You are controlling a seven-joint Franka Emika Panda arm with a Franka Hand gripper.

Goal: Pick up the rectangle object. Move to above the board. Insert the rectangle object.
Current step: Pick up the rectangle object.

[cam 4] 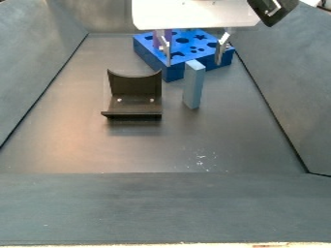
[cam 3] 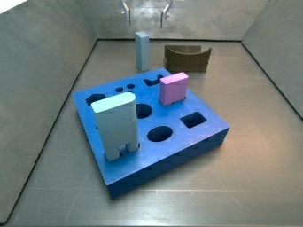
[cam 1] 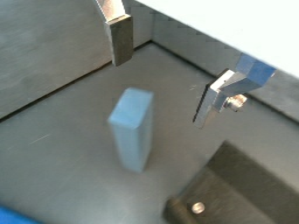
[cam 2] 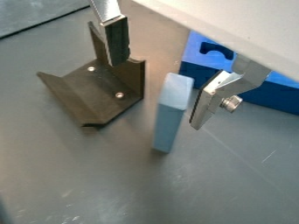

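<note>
The rectangle object [cam 1: 132, 128] [cam 2: 170, 114] is a slim pale steel-blue bar that stands upright on the grey floor. In both side views the rectangle object [cam 3: 142, 49] [cam 4: 196, 83] is near the board [cam 3: 178, 142] [cam 4: 181, 48] and the fixture [cam 3: 186, 58]. The board is a thick blue block with cut holes. My gripper [cam 1: 165, 72] [cam 2: 163, 70] [cam 3: 147, 14] [cam 4: 193, 43] hangs open above the bar. Its fingers [cam 1: 119, 39] stand either side of the bar's top, apart from it. Nothing is between them.
A pale cyan slab [cam 3: 115, 129] and a short pink block [cam 3: 174, 89] stand in the board. The dark fixture [cam 2: 93, 92] [cam 4: 132, 94] [cam 1: 239, 188] sits close beside the bar. Grey walls [cam 3: 71, 80] enclose the floor.
</note>
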